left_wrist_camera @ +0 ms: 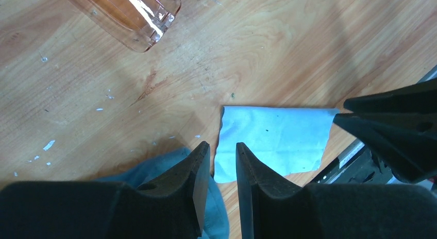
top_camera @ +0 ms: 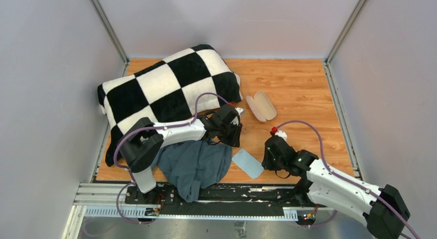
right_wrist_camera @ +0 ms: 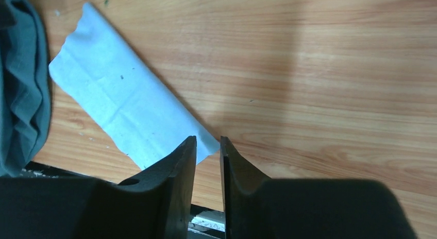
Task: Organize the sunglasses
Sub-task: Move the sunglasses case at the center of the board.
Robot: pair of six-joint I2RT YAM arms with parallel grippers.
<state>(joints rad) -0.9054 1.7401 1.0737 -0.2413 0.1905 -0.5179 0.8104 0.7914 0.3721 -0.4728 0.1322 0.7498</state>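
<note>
Seeing sunglasses (left_wrist_camera: 129,15) lying on wood desk (left_wrist_camera: 288,48), partly cut off at top-left of L wrist view, amber lens showing, well apart from L claw (left_wrist_camera: 222,146). Finding L claw fingers a narrow gap apart, nothing btwn, above edge of light-blue cloth (left_wrist_camera: 275,138) & grey-blue garment (left_wrist_camera: 154,169). Finding R claw (right_wrist_camera: 207,140) likewise slightly apart, gripping nothing, tips just over cloth corner. Spotting open pink case (top_camera: 260,106) farther back, near checkered pillow (top_camera: 165,84).
</note>
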